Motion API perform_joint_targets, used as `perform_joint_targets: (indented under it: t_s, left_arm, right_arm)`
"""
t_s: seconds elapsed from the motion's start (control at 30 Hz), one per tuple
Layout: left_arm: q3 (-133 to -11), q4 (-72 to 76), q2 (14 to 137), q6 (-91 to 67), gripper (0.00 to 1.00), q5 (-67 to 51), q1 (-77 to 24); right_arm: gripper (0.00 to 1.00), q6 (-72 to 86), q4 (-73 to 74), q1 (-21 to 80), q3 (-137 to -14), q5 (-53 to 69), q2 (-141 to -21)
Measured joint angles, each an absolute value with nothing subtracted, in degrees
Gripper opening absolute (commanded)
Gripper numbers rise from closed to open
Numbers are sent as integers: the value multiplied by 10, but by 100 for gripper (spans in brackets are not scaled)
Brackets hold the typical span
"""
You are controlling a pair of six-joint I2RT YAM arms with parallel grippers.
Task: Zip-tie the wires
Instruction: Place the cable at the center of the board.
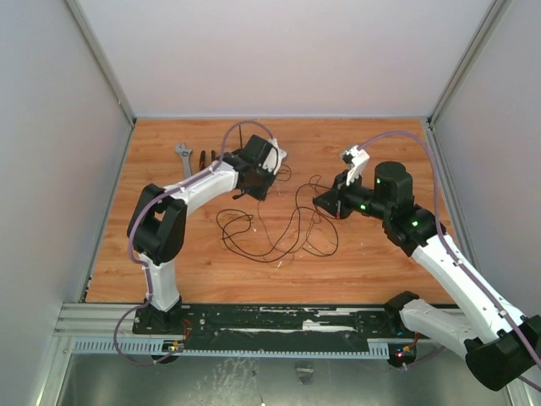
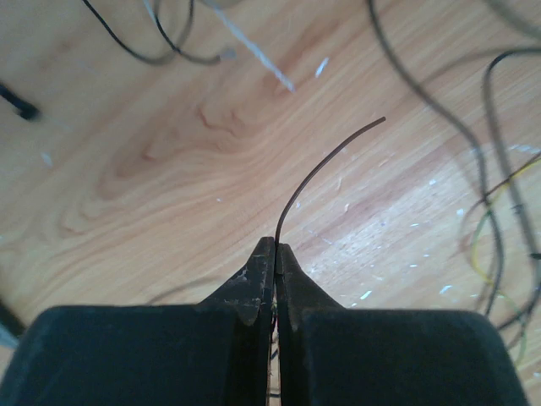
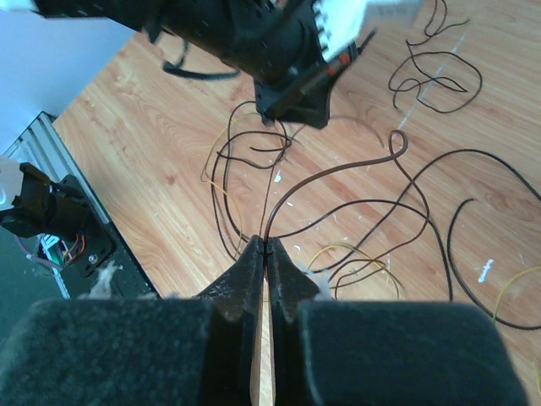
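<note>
Because the wires (image 1: 270,230) sprawl in loose loops on the table (image 1: 380,271) between the arms, you have each gripper fixed on a single strand. Your left gripper (image 2: 275,245) is pressed together on a thin black strand (image 2: 317,173) near its free end, which arcs up and away. Your right gripper (image 3: 265,241) pinches a browner strand (image 3: 338,173) that curls at its tip (nothing but the strand sits between the jaws). I read this as pulling a strand out of the tangle. What seems to be the zip tie (image 1: 241,138), hard to make out from above, lies far back beside the pliers (image 1: 205,161), untouched.
</note>
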State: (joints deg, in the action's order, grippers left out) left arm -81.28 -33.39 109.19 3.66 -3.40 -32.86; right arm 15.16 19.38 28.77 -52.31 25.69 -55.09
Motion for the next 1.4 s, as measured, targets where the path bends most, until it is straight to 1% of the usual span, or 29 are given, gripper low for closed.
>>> perform_joint_targets:
  t_s: [0.2,0.37,0.47,0.67,0.8,0.97,1.17,1.3,1.4]
  left_arm:
    - [-865,-336,1030,21,0,-39,-325]
    - [-860,-349,958,-6,0,-32,-299]
    - [-836,-353,892,-31,0,-29,-252]
    - [-809,-357,729,-74,0,-15,-112]
    - [-813,-359,658,-83,0,-5,-87]
    - [-822,-366,638,-88,0,23,-78]
    - [-863,-392,646,-87,0,98,-55]
    - [-894,-400,645,-90,0,127,-64]
    - [-894,-398,638,-95,0,124,-65]
  right_arm:
    - [0,147,232,266,-536,253,-548]
    - [0,130,291,237,-561,233,-544]
    - [0,118,319,202,-576,221,-539]
    - [0,95,357,138,-587,190,-546]
    - [0,77,385,126,-587,130,-572]
    - [0,55,421,119,-596,40,-589]
    - [0,42,427,116,-599,-72,-601]
    - [0,46,414,123,-605,-85,-622]
    - [0,48,402,123,-605,-86,-624]
